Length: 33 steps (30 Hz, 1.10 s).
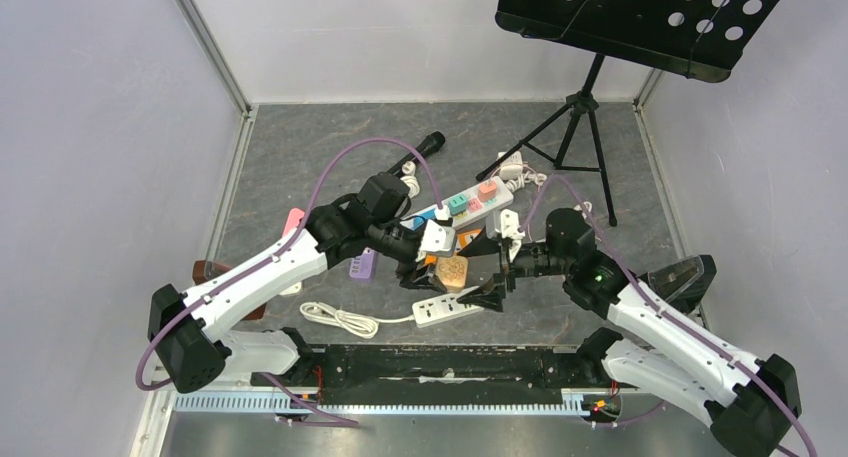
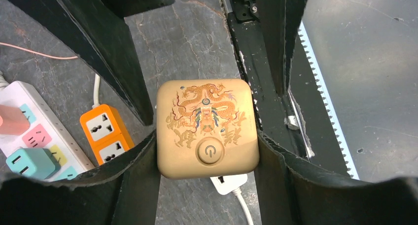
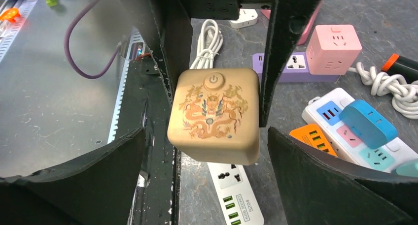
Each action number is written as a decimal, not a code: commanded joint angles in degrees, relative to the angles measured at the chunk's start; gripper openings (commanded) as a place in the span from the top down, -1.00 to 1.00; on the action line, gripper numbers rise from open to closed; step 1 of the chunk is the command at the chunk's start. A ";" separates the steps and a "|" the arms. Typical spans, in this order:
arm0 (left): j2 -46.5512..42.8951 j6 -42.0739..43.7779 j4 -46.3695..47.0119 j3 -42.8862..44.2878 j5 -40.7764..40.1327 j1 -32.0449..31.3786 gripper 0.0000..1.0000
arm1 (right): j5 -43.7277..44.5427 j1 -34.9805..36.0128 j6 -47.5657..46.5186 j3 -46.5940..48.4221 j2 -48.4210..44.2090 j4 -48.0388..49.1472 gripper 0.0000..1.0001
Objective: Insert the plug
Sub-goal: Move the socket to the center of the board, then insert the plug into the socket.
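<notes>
**Plug insertion, hand-over stage.** The golden cube plug (image 2: 207, 129), with its dragon motif and power button facing up, is clamped on two opposite sides by the jaws of the left gripper (image 2: 207, 153). It hangs clear of the tabletop (image 1: 300, 147). The jaws of the right gripper (image 3: 206, 131) stand wide, flanking the cube without touching it. The white power strip (image 3: 235, 195) lies below and off to one side, and its free sockets run toward 6 o'clock of the cube in the right wrist view. In the overhead view the left arm reaches in from 8 o'clock and the right arm from 4 o'clock, with the wrists meeting head-on near the centre. The prongs are hidden under the cube, so their orientation cannot be told. Judged good practice is to hold the cube's underside parallel to the strip, centre it over one socket and descend straight without twisting. The left gripper, once free, could steady the strip, which looks light enough to slide under the push.
</notes>
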 commanded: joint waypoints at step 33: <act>-17.68 -26.54 33.51 -12.91 -6.61 0.18 -0.62 | 8.49 5.37 12.19 9.05 -5.69 9.90 1.00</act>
